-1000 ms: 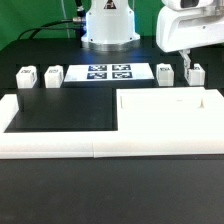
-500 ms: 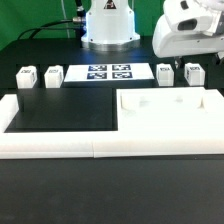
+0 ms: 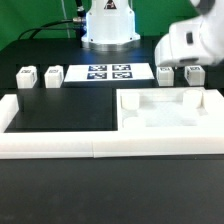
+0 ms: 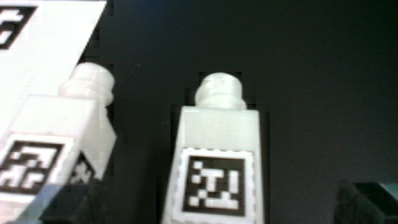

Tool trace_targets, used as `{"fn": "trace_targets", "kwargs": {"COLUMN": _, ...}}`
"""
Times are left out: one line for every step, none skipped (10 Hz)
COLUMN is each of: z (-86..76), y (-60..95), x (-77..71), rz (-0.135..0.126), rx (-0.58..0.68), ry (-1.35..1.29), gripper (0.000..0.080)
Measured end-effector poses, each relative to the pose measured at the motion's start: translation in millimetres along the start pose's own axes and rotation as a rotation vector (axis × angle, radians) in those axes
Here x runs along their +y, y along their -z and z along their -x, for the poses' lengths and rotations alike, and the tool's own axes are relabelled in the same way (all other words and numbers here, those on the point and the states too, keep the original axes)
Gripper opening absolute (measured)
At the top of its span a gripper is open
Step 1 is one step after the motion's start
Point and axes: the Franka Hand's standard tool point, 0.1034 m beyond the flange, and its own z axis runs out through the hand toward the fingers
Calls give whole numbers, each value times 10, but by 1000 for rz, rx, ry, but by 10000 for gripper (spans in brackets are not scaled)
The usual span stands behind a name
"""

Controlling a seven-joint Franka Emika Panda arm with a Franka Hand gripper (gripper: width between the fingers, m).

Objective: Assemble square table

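A: Where's the tool?
B: Spread wide, empty, hovering over a leg centred beneath it.
A: The slab?
B: Flat on the counter, near that leg, in the rail's corner.

tabletop slab: white, flat, exterior view's right | leg blocks: four, white, tagged, apart from slab

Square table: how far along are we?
Done: nothing joined. The tabletop lies bare against the border rail. Four legs lie loose, two at the exterior view's left and two at its right. In hand: nothing; the open fingers hover over the right pair. Left: all four legs.
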Motion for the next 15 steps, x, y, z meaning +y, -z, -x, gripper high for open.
{"fn": "trace_targets", "kwargs": {"z": -27, "y": -26, "x": -22, "rz": 1, "rx": 8, "ry": 2, "gripper": 649}}
{"fn": "trace_targets", "kwargs": {"z": -18, "y": -54, "x": -30, "rz": 4, "rx": 4, "ry": 4, "gripper": 649}}
{"fn": "trace_targets", "kwargs": {"z": -19, "y": -67, "x": -38, "rz": 6, "rx": 2, "ry": 7, "gripper": 649}}
{"fn": "trace_targets", "kwargs": {"z": -20, "y": -66, "x": -37, "rz": 6, "rx": 2, "ry": 8, "gripper": 537}}
{"fn": "trace_targets", "kwargs": {"z": -20, "y": -66, "x": -37, "rz": 6, "rx": 2, "ry": 9, "gripper": 537}}
{"fn": "trace_targets", "kwargs": {"z": -20, "y": -67, "x": -37, "rz": 6, "rx": 2, "ry": 9, "gripper": 400}}
{"fn": "trace_targets", "kwargs": {"z": -20, "y": -68, "x": -37, "rz": 6, "rx": 2, "ry": 9, "gripper": 288}}
{"fn": "trace_targets", "kwargs": {"z": -20, "y": -68, "x": -38, "rz": 6, "rx": 2, "ry": 10, "gripper": 288}}
{"fn": "trace_targets", "kwargs": {"z": -20, "y": -68, "x": -37, "rz": 6, "rx": 2, "ry": 10, "gripper": 288}}
{"fn": "trace_targets", "kwargs": {"z": -20, "y": -68, "x": -37, "rz": 6, "rx": 2, "ry": 10, "gripper": 288}}
{"fn": "trace_targets", "kwargs": {"z": -20, "y": -68, "x": -38, "rz": 6, "rx": 2, "ry": 10, "gripper": 289}}
{"fn": "trace_targets", "kwargs": {"z": -20, "y": -68, "x": -38, "rz": 6, "rx": 2, "ry": 10, "gripper": 289}}
{"fn": "trace_targets", "kwargs": {"z": -17, "y": -59, "x": -35, "rz": 6, "rx": 2, "ry": 12, "gripper": 289}}
{"fn": "trace_targets", "kwargs": {"z": 94, "y": 83, "x": 11, "rz": 12, "rx": -18, "ry": 53, "gripper": 289}}
{"fn": "trace_targets", "kwargs": {"z": 243, "y": 336, "x": 79, "rz": 4, "rx": 0, "ry": 79, "gripper": 291}}
